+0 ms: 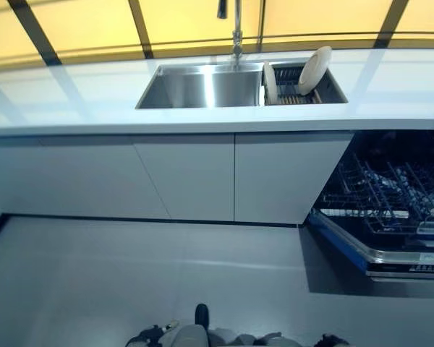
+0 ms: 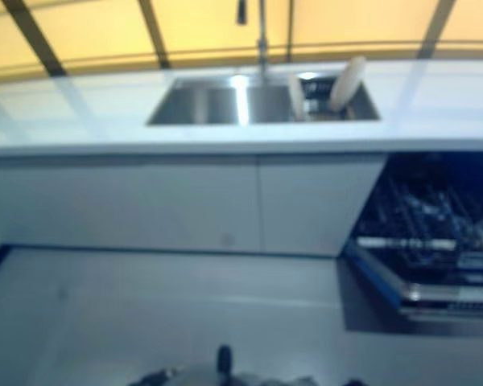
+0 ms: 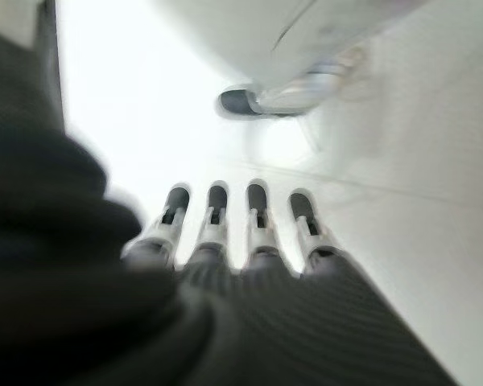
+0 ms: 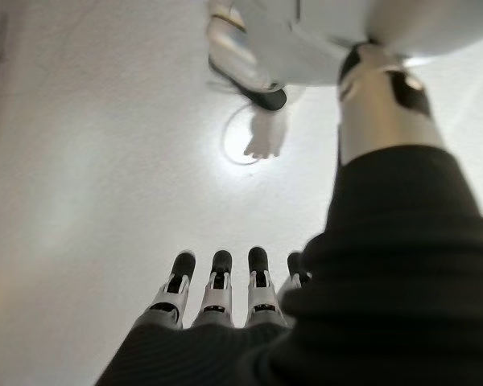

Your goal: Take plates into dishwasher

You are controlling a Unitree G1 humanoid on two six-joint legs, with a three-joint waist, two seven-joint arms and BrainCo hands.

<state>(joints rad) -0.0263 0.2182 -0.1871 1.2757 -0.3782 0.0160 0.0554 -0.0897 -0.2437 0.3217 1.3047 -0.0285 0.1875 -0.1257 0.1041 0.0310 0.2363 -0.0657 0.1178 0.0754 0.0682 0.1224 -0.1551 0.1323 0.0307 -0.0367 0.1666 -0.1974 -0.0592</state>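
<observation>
White countertop (image 1: 72, 94) runs the full width under a yellow-lit window, with pale cabinet doors (image 1: 188, 173) below it. Grey floor (image 1: 130, 275) in front.

Steel sink (image 1: 202, 87) is set into the counter, left of centre-right, faucet (image 1: 236, 32) standing at its back edge. Basin looks bare.

Right next to the basin, in the same cut-out: a dish rack (image 1: 300, 83) compartment. Two plates in it, both on edge. Smaller plate (image 1: 270, 82) stands at the rack's left side, nearly upright, just beside the basin divider. Larger plate (image 1: 315, 70) leans tilted toward the right, its top rim sticking above counter level. The two are apart, not touching (gap between them shows dark rack wire).

Far right, below counter: dishwasher (image 1: 390, 210) is open, door dropped down, lower rack (image 1: 390, 195) pulled out over it. Wire tines visible; cannot tell whether anything sits in it. No plate in there that I can make out.

Hands: both show at the bottom edge of the head views. Left hand (image 3: 225, 241) in its own wrist view: fingers straight in a row, spread, holding nothing, pointing at the floor. Right hand (image 4: 217, 297) in its wrist view: same, fingers extended and relaxed, empty, floor past them.

Both plates sit in the sink-side rack, well apart from either hand.
</observation>
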